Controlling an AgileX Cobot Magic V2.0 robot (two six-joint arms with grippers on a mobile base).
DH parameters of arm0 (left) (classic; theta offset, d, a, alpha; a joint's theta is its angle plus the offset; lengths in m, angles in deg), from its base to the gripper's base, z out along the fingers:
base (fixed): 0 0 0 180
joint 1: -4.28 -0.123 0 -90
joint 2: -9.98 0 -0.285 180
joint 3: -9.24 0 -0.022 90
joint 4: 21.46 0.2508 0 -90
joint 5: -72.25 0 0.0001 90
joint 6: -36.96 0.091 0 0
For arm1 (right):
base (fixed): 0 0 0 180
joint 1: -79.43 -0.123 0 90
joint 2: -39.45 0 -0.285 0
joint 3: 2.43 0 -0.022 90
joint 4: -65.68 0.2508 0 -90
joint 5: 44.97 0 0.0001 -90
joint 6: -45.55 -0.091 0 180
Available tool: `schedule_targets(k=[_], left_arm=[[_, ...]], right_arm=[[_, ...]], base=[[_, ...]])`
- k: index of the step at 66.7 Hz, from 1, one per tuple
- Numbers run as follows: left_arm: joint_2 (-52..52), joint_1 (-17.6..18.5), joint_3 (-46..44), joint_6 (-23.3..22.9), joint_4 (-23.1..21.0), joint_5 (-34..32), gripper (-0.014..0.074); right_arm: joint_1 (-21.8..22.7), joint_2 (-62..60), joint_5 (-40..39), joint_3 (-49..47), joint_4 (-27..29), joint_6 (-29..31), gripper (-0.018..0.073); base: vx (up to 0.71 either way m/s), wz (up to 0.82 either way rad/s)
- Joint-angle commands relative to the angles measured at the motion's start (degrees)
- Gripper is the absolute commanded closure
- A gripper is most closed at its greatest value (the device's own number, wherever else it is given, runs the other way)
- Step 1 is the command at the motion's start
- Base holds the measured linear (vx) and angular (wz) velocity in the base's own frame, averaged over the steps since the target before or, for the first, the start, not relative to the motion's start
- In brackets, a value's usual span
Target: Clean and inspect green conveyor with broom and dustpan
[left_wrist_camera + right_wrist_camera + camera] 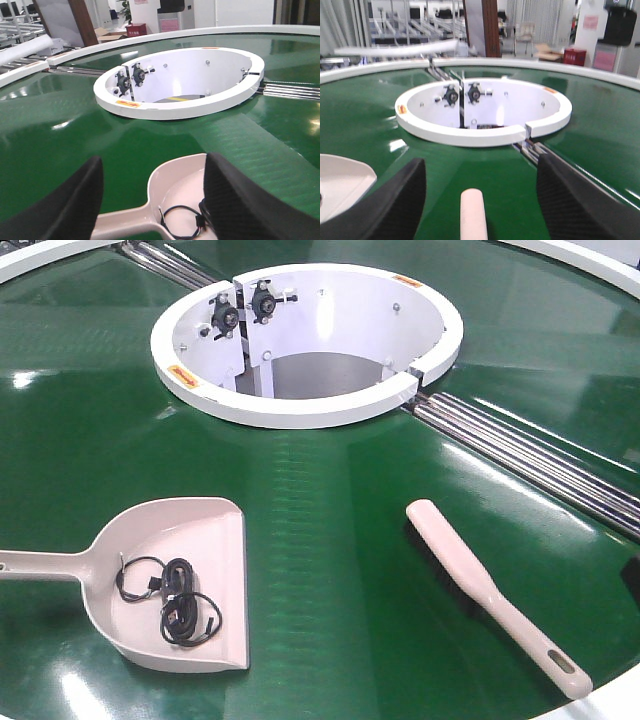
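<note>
Left wrist view has the left gripper spread wide, its dark fingers standing either side of the dustpan where handle meets pan, holding nothing; a tangle of black cable lies inside the pan. Likewise the right gripper is wide and empty, straddling the pale end of the broom. From the exterior view, both tools lie flat on the green conveyor, dustpan at left, broom at right, well apart, with the cable already in the pan. My judgement: the tools are already laid down, so each gripper should stay open and keep drawing away from its handle, leaving the pan undisturbed so the cable does not slide out. Farther off sit the white ring housing and the silver rollers crossing the belt.
</note>
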Motion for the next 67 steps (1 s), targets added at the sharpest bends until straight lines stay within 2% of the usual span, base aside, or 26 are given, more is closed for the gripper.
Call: schedule_targets(k=[1,8,13,17,21,25,26,67], left_arm=[[0.9,0.4,2.4,-1.4,-0.8,-10.0,0.0185],[0.5,0.4,3.9,-1.4,-0.8,-10.6,0.0209],[0.1,0.4,3.9,-1.4,-0.8,-10.1,0.0295],[0.1,0.4,3.8,-1.4,-0.8,-9.9,0.0444],[0.1,0.4,3.6,-1.4,-0.7,-9.9,0.0605],[0.1,0.4,3.5,-1.4,-0.8,-10.0,0.0605],[0.1,0.4,3.5,-1.4,-0.8,-10.0,0.0605],[0.2,0.4,3.5,-1.4,-0.8,-9.1,0.0604]], right_arm=[[0.2,-2.3,-10.4,3.1,-0.2,0.0,0.0105],[0.2,-2.9,-12.7,5.8,-0.2,0.9,0.0114],[0.2,-2.9,-12.2,5.8,-0.5,0.9,0.0181],[0.2,-2.9,-11.7,5.8,-0.5,0.9,0.0280],[0.2,-2.9,-11.4,5.8,-0.4,0.8,0.0430],[0.2,-2.9,-11.4,5.8,-0.1,0.6,0.0572],[0.2,-2.9,-11.4,5.8,0.0,0.5,0.0576],[0.2,-2.9,-11.5,5.8,0.0,0.5,0.0569]], base=[[0.00,0.00],[0.00,0.00],[0.00,0.00],[0.00,0.00],[0.00,0.00],[0.00,0.00],[0.00,0.00],[0.00,0.00]])
